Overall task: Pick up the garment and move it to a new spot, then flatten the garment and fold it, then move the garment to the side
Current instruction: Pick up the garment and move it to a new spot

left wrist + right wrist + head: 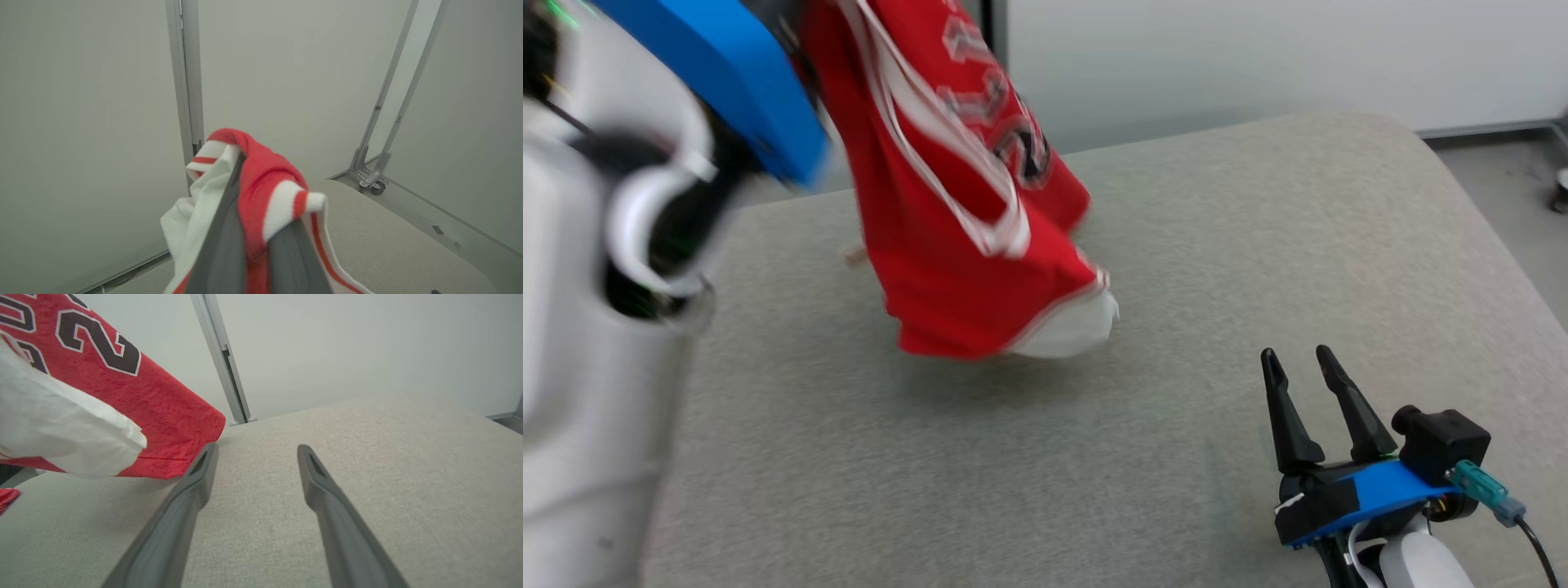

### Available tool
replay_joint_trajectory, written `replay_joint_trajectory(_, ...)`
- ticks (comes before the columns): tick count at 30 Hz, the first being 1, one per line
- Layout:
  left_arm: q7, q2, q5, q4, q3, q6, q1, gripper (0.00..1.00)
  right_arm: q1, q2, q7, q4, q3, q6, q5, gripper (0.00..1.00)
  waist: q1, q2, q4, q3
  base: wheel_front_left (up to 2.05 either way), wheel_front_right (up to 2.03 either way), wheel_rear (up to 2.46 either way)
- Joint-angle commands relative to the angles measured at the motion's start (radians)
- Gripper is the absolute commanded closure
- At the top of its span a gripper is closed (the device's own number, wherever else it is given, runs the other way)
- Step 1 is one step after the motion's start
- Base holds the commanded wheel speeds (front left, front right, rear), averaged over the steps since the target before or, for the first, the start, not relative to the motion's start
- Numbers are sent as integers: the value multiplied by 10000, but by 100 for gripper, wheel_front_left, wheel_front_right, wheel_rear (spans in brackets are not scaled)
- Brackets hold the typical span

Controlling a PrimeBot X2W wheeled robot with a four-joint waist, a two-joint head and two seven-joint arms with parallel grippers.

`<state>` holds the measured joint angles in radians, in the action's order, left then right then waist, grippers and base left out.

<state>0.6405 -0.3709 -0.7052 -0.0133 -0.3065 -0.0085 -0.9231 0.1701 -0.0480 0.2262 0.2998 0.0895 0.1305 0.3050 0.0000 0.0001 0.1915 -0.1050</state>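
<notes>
Grips the red garment (pixel 964 245) in left end effector (pixel 263 192), hanging over the tabletop (pixel 1258 229); holds right end effector (pixel 1296 355) wide, empty.

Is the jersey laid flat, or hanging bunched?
Hanging bunched: the jersey dangles crumpled from the left gripper, fingers shut on its trim. Hem touching the surface: cannot tell.

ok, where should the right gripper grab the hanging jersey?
Take the lower hem corner, judging by the drape. The left gripper is shut on the striped trim at the top, so the jersey hangs close over the tabletop with that corner free. Come in low from the robot's right, where the open right gripper sits.
</notes>
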Motion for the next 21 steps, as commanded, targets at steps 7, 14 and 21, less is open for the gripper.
replay_joint_trajectory(7,-951,943,-72,1607,-988,-114,2482,100,-4,-40,114,-35,71,5,165,0,0,-1,960,-279,0,0,0)
replay_joint_trajectory(14,-2499,1541,501,3931,-1765,-240,3902,80,89,-38,157,50,46,5,235,0,0,-1,1225,-447,0,0,0)
replay_joint_trajectory(21,-3427,1845,654,4791,-2170,-609,4518,0,-117,-38,211,66,-332,5,112,0,0,-1,786,-327,0,0,0)
